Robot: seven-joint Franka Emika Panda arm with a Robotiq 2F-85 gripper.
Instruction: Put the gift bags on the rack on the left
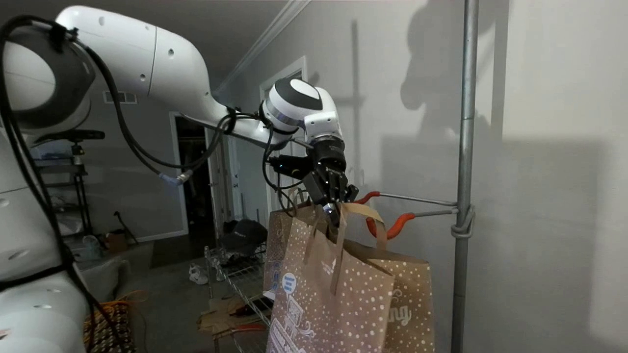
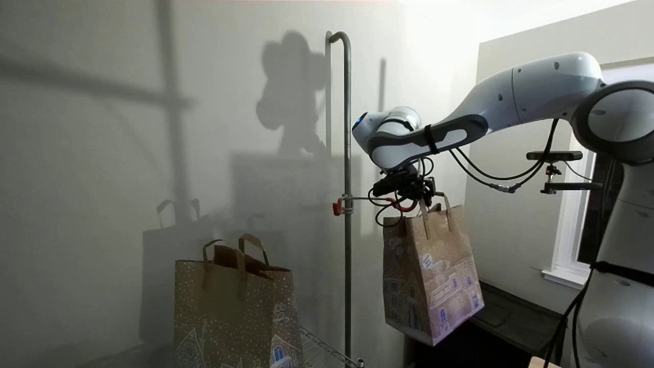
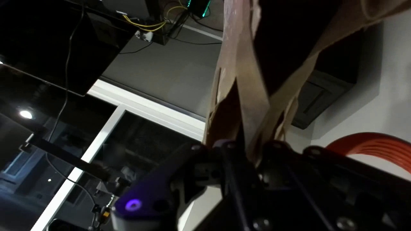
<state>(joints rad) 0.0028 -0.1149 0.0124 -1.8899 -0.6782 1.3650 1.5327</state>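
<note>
Two brown paper gift bags with white dots and printed houses are in view. One gift bag (image 2: 429,276) hangs tilted from my gripper (image 2: 428,198), its base off any surface. Its handles (image 3: 252,99) run in between the fingers in the wrist view, and my gripper (image 3: 240,147) is shut on them. In an exterior view this bag (image 1: 278,240) largely hides the other bag. The other gift bag is upright and also shows in an exterior view (image 2: 232,301); its base is out of view. Red-tipped hook prongs (image 1: 400,225) on a metal pole (image 1: 466,162) are beside the gripper.
The hook (image 2: 406,206) reaches from the pole (image 2: 348,153) towards my gripper. A wire shelf (image 1: 243,282) stands below, with a dark cap (image 1: 245,235) on it. A wall is close behind the pole. Loose cables (image 2: 380,204) hang round the wrist. A window (image 2: 567,220) is at the right.
</note>
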